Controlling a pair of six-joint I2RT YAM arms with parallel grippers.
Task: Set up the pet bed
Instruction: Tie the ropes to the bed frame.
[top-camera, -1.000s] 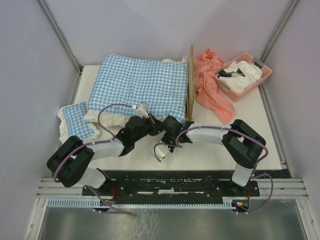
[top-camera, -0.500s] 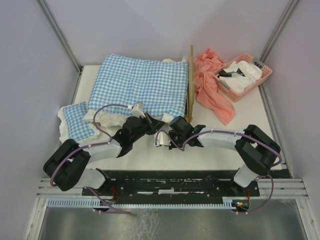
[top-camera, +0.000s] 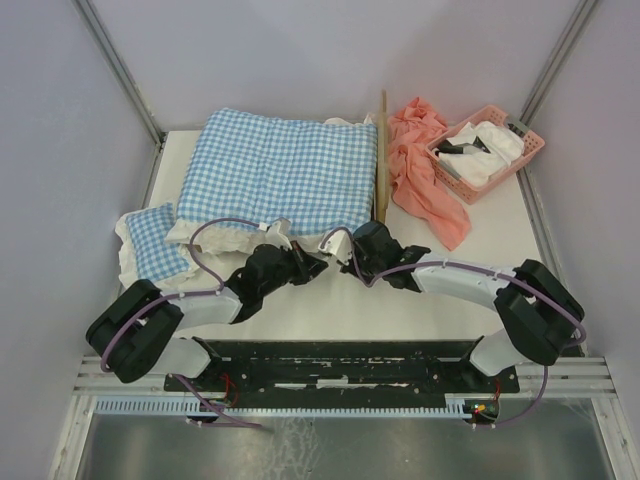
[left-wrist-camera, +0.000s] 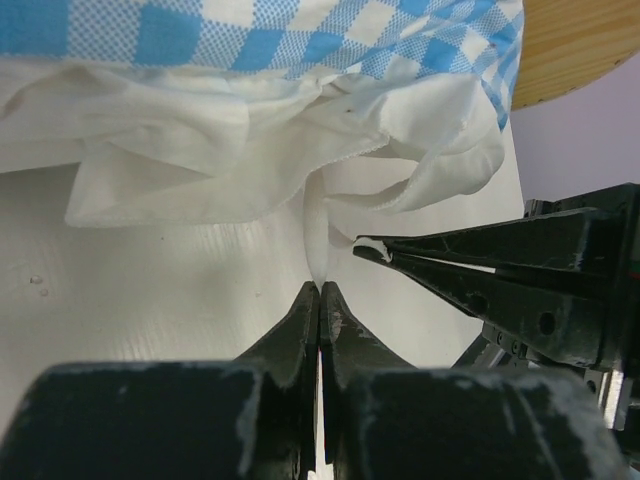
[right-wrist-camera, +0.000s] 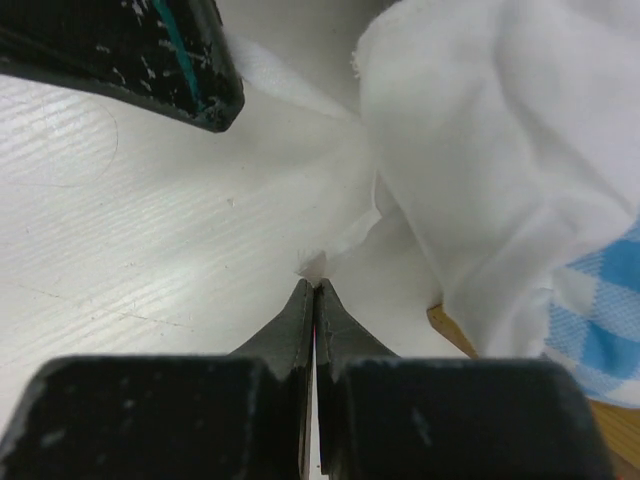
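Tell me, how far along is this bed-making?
Partway. The checked cushion already lies over the pet bed, whose wooden edge shows beside it. The left fingers and right fingers are shut on the cushion's thin white ties. Probably left: the small checked pillow, lying aside.

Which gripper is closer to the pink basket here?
Right. The right gripper pinches a thin white tie, diagonally in front-left of the pink basket; the left gripper pinches a thin white tie just beyond it, farther from the basket.
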